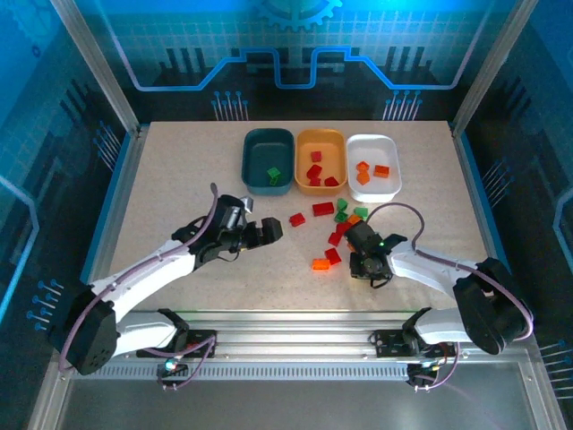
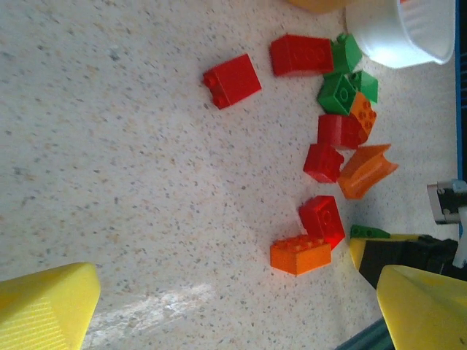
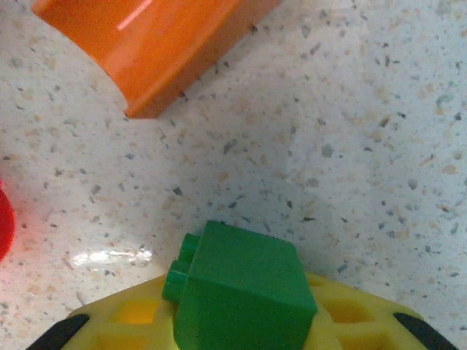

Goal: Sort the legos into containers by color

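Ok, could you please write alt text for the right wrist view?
A green lego is held in the right gripper over a speckled table. An orange lego lies at the upper left.

Top cam high at near edge, whole table (image 1: pixel 179 179), L wrist cam low over legos (image 2: pixel 323 162) shared w/ top, R wrist closest.

Red, orange and green legos (image 2: pixel 339 131) lie clustered near the white tray (image 2: pixel 408 36)
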Motion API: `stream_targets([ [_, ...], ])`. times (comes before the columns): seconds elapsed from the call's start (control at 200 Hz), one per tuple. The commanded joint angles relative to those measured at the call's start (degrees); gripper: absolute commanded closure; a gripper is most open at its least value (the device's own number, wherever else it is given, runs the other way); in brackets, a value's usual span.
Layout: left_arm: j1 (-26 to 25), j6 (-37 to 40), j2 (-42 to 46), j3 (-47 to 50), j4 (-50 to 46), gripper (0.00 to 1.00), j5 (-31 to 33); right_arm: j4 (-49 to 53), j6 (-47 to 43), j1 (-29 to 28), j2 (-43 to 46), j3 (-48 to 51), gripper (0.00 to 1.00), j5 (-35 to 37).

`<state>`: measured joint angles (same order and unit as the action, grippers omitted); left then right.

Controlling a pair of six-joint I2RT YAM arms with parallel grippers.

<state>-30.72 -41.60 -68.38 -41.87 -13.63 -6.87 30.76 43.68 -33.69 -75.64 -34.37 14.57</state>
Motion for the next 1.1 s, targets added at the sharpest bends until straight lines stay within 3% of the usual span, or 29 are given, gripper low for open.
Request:
stream_targets([
  [0.0, 2.9, 1.2, 2.7, 0.5, -3.1, 0.01, 0.0, -0.2, -1.0, -0.3, 4.3, -1.8, 0.69, 2.0],
  [0.135, 8.9, -0.5, 5.2, 1.8, -3.7, 0.01, -0.6, 4.7, -2.6, -1.4, 8.4, -6.0, 0.70, 4.4],
  [0.235, 13.8, -2.6, 5.5, 3.2, -3.4, 0.01, -1.6, 2.7, -4.6, -2.9, 7.1, -11.1, 0.70, 2.7],
  [0.37, 21.4, -5.9, 4.6, 5.9, 1.2, 0.01, -8.3, -3.6, -9.8, -5.5, -4.5, -23.9, 0.69, 0.4],
  [0.49, 26.8, -12.2, 3.0, 9.7, 11.2, 0.01, -17.4, -8.4, -14.7, -5.6, -17.8, -37.4, 0.69, -0.7],
  [0.605, 27.0, -12.7, 1.8, 10.0, 13.5, 0.01, -21.7, -6.7, -18.3, -5.3, -30.4, -52.3, 0.69, -0.9],
  [0.795, 26.9, -10.6, 4.3, 10.8, 11.4, 0.01, -22.5, 1.6, -20.1, -3.9, -49.0, -75.1, 0.67, -3.0],
  [0.96, 25.5, -8.6, 4.6, 10.2, 10.6, 0.01, -24.2, 5.8, -20.1, -2.9, -59.0, -88.0, 0.64, -5.9],
  [1.096, 23.8, -7.4, 4.0, 8.5, 9.0, 0.01, -24.1, 13.4, -19.9, -2.0, -65.4, -100.6, 0.46, -6.6],
])
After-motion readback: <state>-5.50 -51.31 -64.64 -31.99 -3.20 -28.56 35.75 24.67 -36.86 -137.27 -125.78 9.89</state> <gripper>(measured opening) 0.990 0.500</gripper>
